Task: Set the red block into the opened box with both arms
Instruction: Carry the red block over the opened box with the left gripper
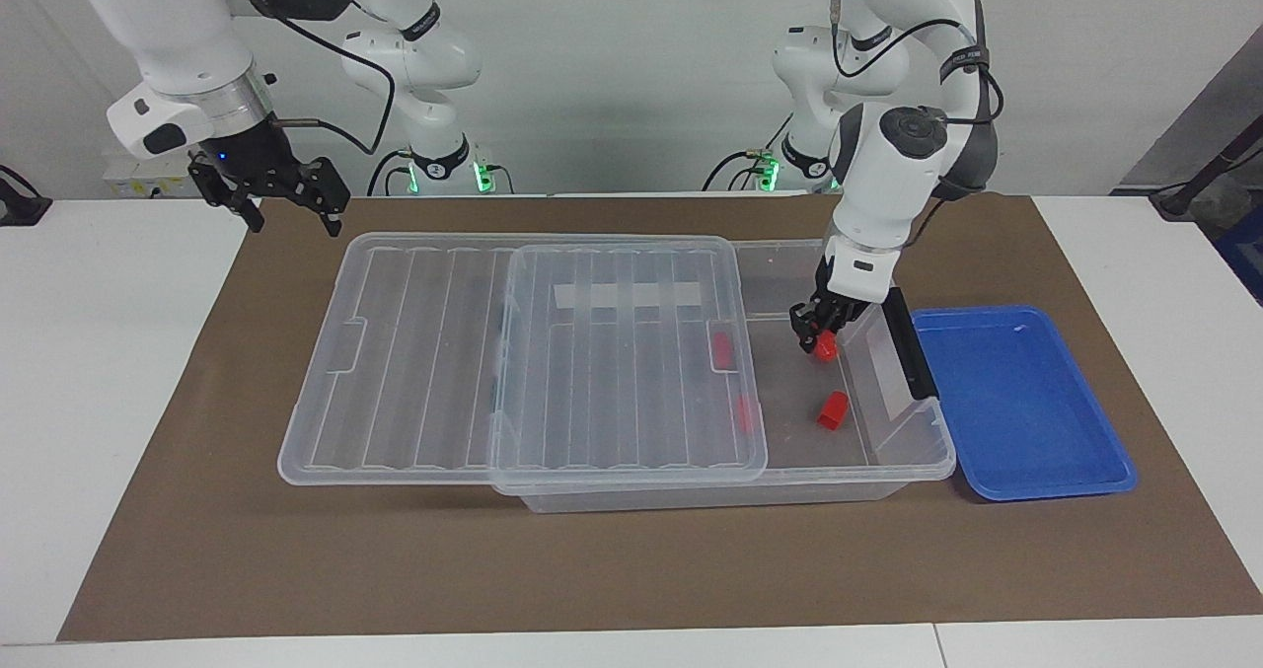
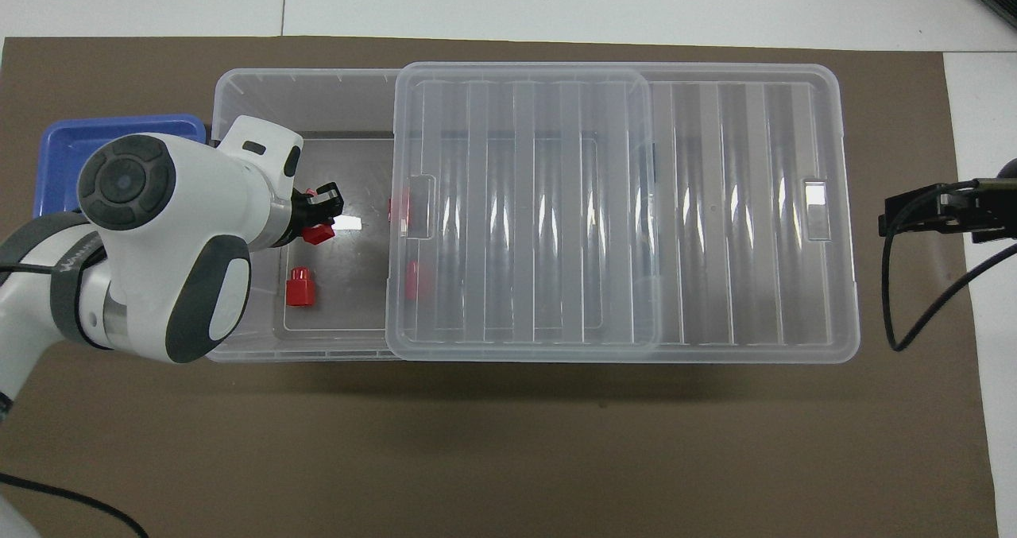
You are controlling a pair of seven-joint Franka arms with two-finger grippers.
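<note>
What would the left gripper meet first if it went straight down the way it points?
Probably a loose red block on the box floor right under the left gripper, which is shut on a red block; depth is unclear, so it may miss it and reach the bare floor.

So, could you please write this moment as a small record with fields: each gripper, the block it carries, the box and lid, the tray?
left gripper: shut on the red block, low inside the open end of the box
right gripper: open, holds nothing, waits above the table's edge at the right arm's end
lid: slid aside, covers most of the box
loose block: lies on the box floor, uncovered
blocks under lid: two more show through it
blue tray: beside the box at the left arm's end, no blocks in it
</note>
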